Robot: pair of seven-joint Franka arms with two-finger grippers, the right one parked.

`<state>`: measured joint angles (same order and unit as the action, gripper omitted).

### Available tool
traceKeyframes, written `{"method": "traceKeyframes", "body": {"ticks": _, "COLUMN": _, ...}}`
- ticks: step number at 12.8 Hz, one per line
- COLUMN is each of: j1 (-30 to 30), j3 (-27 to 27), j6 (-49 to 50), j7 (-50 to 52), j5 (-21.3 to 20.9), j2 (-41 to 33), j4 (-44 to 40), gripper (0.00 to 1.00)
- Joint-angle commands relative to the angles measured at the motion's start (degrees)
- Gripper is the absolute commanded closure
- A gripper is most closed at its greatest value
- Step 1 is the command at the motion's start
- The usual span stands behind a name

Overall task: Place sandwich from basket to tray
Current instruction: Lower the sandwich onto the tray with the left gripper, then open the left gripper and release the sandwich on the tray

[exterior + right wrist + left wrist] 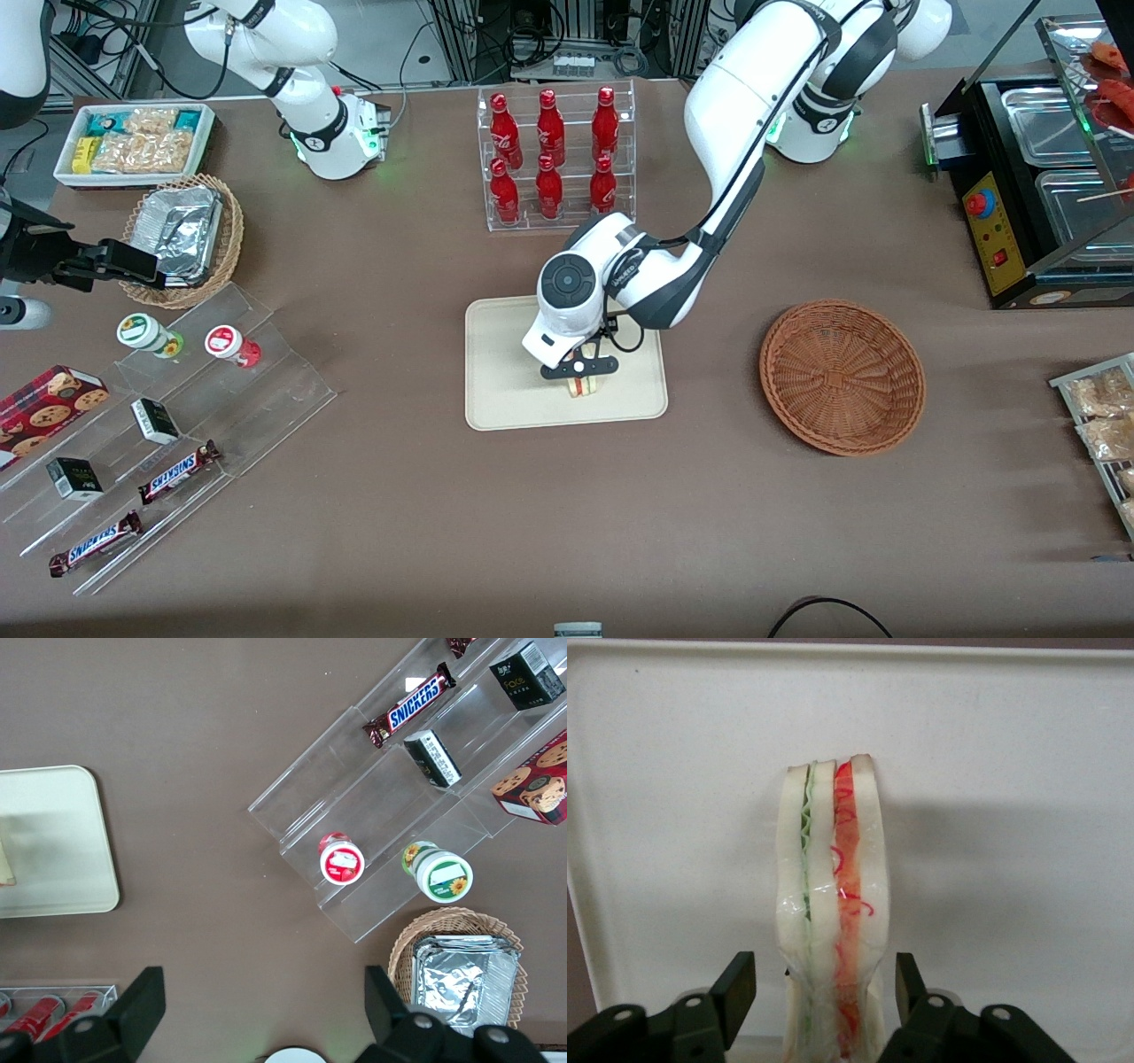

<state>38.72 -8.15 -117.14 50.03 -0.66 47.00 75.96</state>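
pincer [581, 379] over sandwich [584, 387] | sandwich on tray [500, 372] | basket [842, 376] apart

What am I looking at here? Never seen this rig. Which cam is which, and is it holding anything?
Two white robot arms share a brown table; one works. The wide picture looks down from the front. The close-up comes from a camera on the working arm's wrist, the third from the idle arm's wrist. The gripper is low over the cream tray, its fingers open on either side of the sandwich, not touching it. The sandwich stands on the tray. The empty wicker basket it came from sits toward the working arm's end. Red bottles and snack racks are just display stock.
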Motion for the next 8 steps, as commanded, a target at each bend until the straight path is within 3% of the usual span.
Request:
{"method": "traceKeyframes", "body": {"ticks": 1, "j1": 0.74, "j3": 0.68, "j6": 1.29, "j7": 0.6, "j5": -0.74, "j2": -0.24, "j4": -1.95, "gripper": 0.0}}
{"method": "traceKeyframes", "body": {"ticks": 8, "j1": 0.74, "j3": 0.42, "j6": 9.99, "j7": 0.77, "j5": -0.65, "j2": -3.22, "j4": -9.51, "gripper": 0.0}}
